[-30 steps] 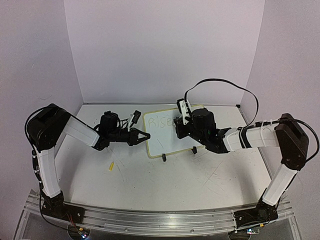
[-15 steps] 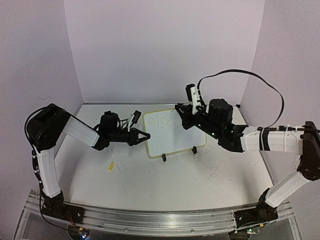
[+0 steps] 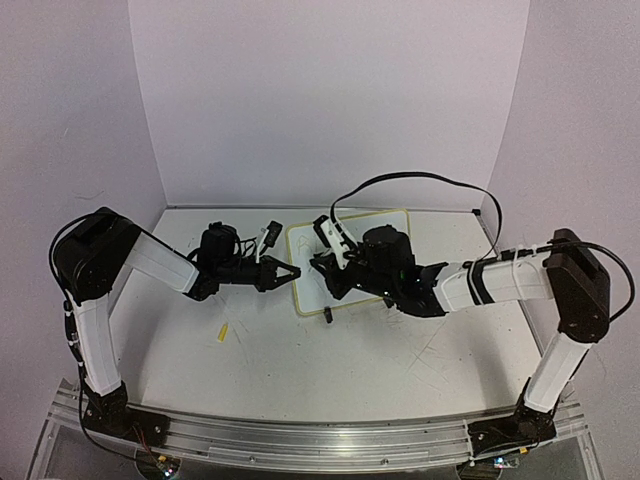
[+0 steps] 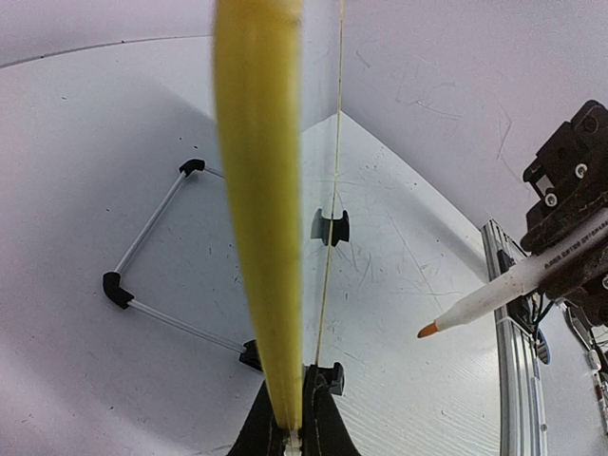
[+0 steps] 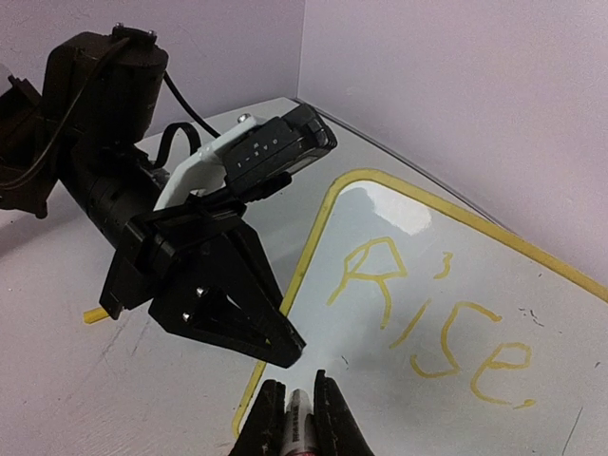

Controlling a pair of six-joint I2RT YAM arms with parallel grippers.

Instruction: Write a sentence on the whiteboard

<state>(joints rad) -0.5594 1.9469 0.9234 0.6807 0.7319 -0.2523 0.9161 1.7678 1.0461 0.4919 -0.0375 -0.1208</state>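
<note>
The whiteboard [image 3: 302, 250] stands tilted at the table's back middle, with "Rise" in yellow on it in the right wrist view [image 5: 446, 313]. My left gripper [image 3: 293, 272] is shut on its left yellow rim [image 4: 261, 237]; the same grip shows in the right wrist view [image 5: 285, 347]. My right gripper [image 3: 320, 264] is shut on a white marker [image 5: 300, 415] and hovers over the board's lower left corner. In the left wrist view the marker [image 4: 494, 299] has an orange tip, pointing at the board face but apart from it.
A small yellow piece [image 3: 223, 333] lies on the table front left of the board. Two black clip feet [image 4: 330, 226] hold the board's lower edge. A wire frame with black corners [image 4: 152, 256] lies behind the board. Purple walls close in the back and sides.
My right arm lifted off the board's right half, swung up and back, then came down leftward to the lower left corner. The left arm and board have not moved.
</note>
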